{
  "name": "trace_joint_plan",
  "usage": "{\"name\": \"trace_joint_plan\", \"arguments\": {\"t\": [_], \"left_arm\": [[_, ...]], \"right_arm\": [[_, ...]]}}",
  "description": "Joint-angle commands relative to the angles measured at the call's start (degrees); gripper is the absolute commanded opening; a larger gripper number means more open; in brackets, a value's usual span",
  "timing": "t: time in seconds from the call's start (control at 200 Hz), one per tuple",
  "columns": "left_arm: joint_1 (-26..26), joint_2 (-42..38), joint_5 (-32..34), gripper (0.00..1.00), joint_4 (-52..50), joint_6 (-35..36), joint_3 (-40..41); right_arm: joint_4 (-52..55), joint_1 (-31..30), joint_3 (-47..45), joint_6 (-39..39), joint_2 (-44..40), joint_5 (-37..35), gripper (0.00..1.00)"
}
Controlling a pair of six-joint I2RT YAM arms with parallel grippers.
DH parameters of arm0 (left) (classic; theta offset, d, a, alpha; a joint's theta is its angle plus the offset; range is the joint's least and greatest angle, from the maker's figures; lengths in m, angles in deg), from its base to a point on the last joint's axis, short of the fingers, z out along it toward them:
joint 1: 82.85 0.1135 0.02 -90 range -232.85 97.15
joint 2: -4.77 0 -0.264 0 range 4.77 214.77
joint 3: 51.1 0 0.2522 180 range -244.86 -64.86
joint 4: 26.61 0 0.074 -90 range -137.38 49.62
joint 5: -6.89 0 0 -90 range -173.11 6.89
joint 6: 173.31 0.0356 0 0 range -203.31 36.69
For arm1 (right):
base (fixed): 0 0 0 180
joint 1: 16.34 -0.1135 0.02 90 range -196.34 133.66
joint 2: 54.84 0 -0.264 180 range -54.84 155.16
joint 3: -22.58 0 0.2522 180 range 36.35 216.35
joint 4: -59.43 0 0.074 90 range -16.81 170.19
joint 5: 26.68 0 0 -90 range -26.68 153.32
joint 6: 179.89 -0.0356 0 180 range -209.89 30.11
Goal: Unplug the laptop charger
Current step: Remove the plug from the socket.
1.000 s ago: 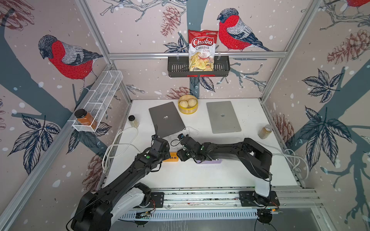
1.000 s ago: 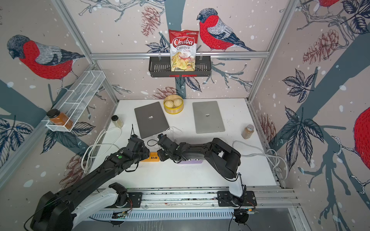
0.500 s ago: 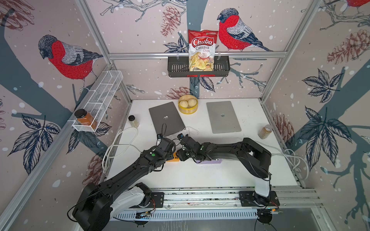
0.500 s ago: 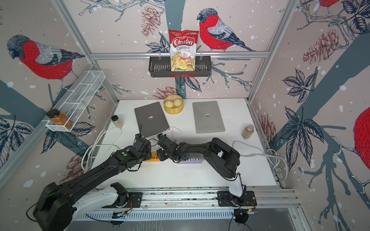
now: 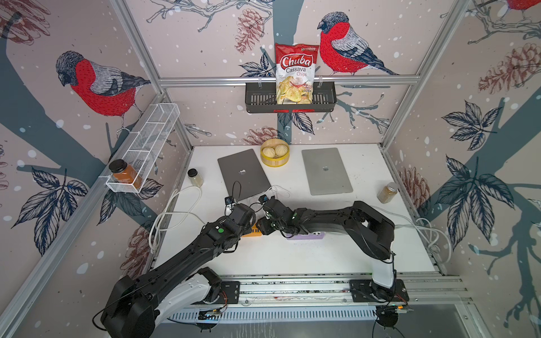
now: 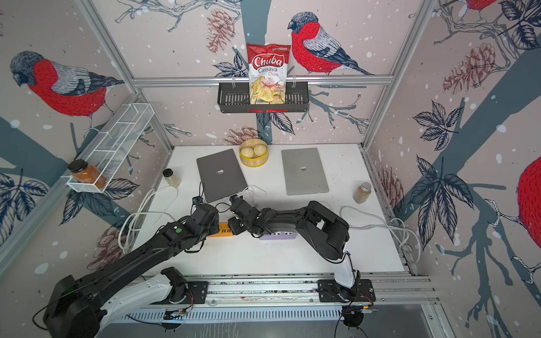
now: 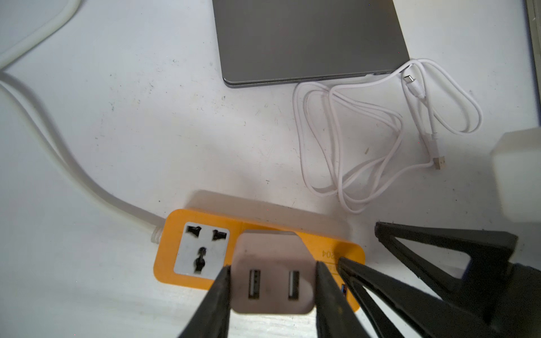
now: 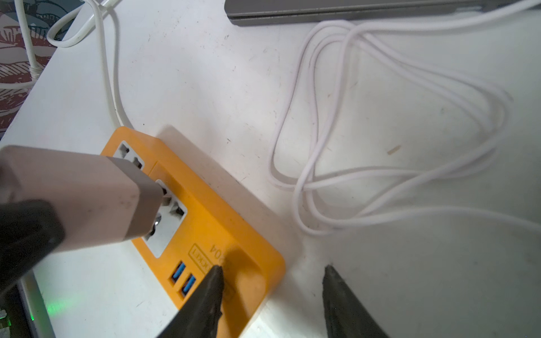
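While the strip is pinned, draw the charger straight out

Since the left gripper (image 7: pixel 273 266) is pinched onto two opposite sides of the charger (image 7: pixel 270 295), the grip is made and the pull is the step in hand. The charger stands in the orange power strip (image 8: pixel 222 228), in the socket nearer the blue ports. In both top views the strip lies on the table (image 5: pixel 292 257) at about 6 o'clock of the dark laptop (image 5: pixel 243 172), with a purple strip (image 5: pixel 307 235) at its 3 o'clock. In the right wrist view a metal prong shows between charger and socket, so the plug looks partly raised but not free (my reading; the gap is small).

The right gripper (image 8: pixel 273 267) is spread. One finger (image 8: pixel 205 295) rests on the strip's 3 o'clock end beside the ports, and its partner is over bare table. That press makes the pull work. It should bear down firmly while the left arm lifts along the line of the prongs. Rocking toward 9 or 3 o'clock could bind the prongs or drag the light strip up. The pinch sits near the outer end of a smooth casing, so slipping is the likely fault, and a slow, even lift is safer. The loose white cable (image 7: pixel 351 140) at the strip's 1 o'clock is not joined to the charger.
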Motion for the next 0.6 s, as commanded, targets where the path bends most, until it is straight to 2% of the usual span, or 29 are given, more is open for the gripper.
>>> {"name": "trace_joint_plan", "arguments": {"t": [0.0,0.205,0.27,0.315,0.435,0.595], "left_arm": [[-0.1,-0.6,1.2,0.19,0.7,-0.5,0.0],[0.0,-2.5,7.4,0.19,-3.0,0.1,-4.3],[1.5,-2.2,9.4,0.19,-5.8,0.7,-7.4],[4.5,-1.1,8.5,0.18,-7.4,2.1,-9.8],[14.6,2.5,0.9,0.18,-7.3,7.6,-12.9],[24.5,8.5,-6.2,0.19,-4.5,12.3,-14.2]], "right_arm": [[4.4,-0.1,0.2,0.2,0.6,-0.9,0.55],[3.8,-0.1,-0.9,0.2,-0.8,-1.5,0.55],[3.8,-0.1,-1.3,0.2,-1.7,-2.0,0.55],[3.6,-0.1,-1.8,0.2,-2.7,-2.5,0.55],[2.4,0.1,-3.5,0.0,-5.4,-2.6,0.56],[1.1,0.1,-5.2,0.3,-8.5,-4.0,0.6]]}}
